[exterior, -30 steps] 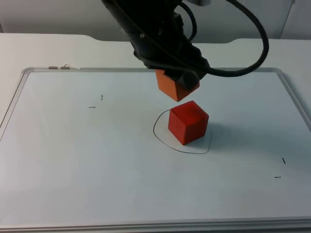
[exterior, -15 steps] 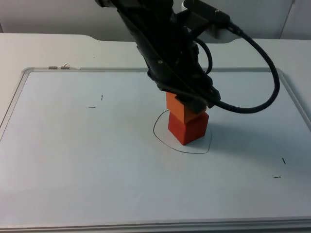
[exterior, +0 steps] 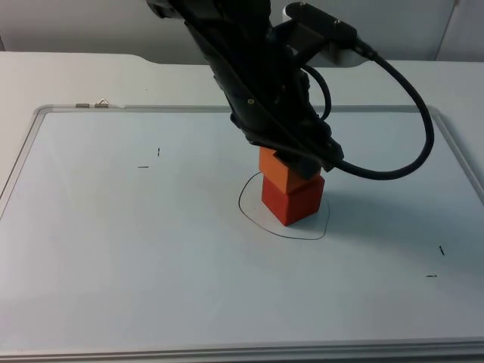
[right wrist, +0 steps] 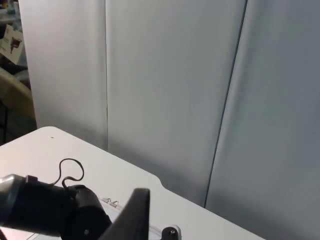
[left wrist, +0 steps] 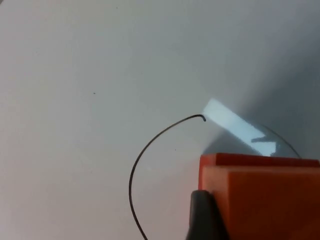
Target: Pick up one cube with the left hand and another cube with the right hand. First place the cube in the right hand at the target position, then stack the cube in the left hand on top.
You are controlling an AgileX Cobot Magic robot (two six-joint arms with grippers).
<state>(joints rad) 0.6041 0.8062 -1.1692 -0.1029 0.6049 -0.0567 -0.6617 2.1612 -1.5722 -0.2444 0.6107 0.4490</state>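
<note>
An orange cube (exterior: 277, 176) rests on top of a red cube (exterior: 292, 204), slightly turned against it. The stack stands inside a hand-drawn black outline (exterior: 249, 215) at the middle of the white board. My left gripper (exterior: 293, 156) comes down from the back and is shut on the orange cube, hiding its upper part. In the left wrist view, one black fingertip (left wrist: 202, 220) lies against the orange cube (left wrist: 270, 200), with the outline (left wrist: 134, 172) curving beside it. My right gripper (right wrist: 136, 220) waits lifted off the table, facing the grey partition wall.
The board's metal rim (exterior: 36, 121) frames the work area, with a small clip (exterior: 98, 104) at its back left. Small pen ticks sit at the back left (exterior: 151, 159) and front right. The left arm (right wrist: 50, 215) shows in the right wrist view.
My left gripper has lowered the orange cube from above and behind the red cube onto its top. In the last half second it has hardly moved.
</note>
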